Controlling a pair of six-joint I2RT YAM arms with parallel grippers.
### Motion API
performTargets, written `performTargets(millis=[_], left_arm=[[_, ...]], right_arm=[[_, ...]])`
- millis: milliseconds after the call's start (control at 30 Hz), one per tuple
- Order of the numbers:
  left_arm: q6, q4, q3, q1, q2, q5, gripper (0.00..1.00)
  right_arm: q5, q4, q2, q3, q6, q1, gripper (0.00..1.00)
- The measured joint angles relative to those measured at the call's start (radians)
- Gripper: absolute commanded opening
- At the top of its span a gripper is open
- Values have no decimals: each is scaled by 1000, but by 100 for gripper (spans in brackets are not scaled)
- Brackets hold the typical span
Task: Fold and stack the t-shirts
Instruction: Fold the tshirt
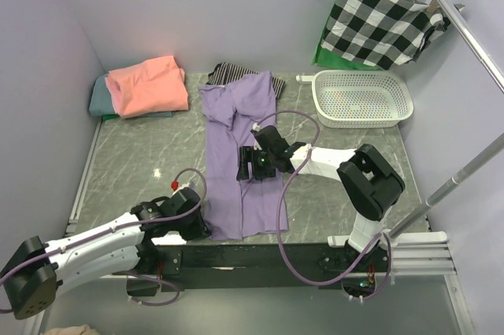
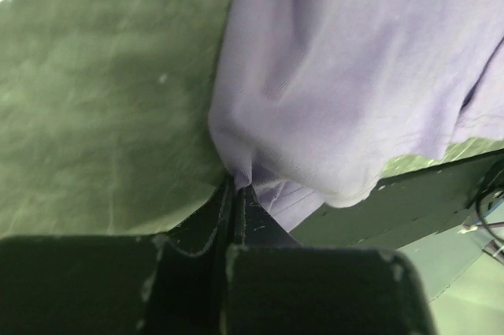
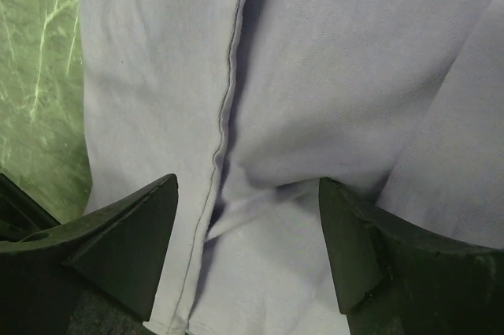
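Observation:
The lavender-purple t-shirt lies folded lengthwise into a long strip down the middle of the table. My left gripper is shut on its near left corner, the cloth pinched between the closed fingers. My right gripper is open, right over the strip's middle; its fingers straddle a seam and a fold. The salmon-pink t-shirt lies folded on the grey-teal t-shirt at the back left.
A white basket stands at the back right. A black-and-white checked cloth hangs on a hanger above it. A striped cloth lies behind the purple shirt. The table's black front edge runs just below the shirt's hem.

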Motion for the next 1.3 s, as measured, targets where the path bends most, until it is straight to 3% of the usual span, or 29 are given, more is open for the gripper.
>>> performTargets(millis=[33,133,500,600,733,933,1133,1300], left_arm=[[-8,-21,0,-8,-12,-3,7],[-24,-63,1,-23,-51,-13,32],[-89,-238,21,-60,-176,-25,30],[-81,-263,64,-60,-153,-59,35],[-31,-254,170,-61,-58,-140,49],[38,-169,319,-61,185,-259,50],[85,-92,336,-51,394,-344,54],[213,42,401,122,487,-339,54]], right_arm=[[1,1,1,0,3,0,80],[5,2,3,0,9,1,79],[23,3,-9,-6,-1,12,81],[33,-13,-31,-20,-19,14,84],[82,-104,-121,-56,-35,15,88],[197,-201,-318,-98,-41,11,91],[231,-242,-427,-195,-52,-58,91],[196,-238,-374,-186,-78,-162,90]])
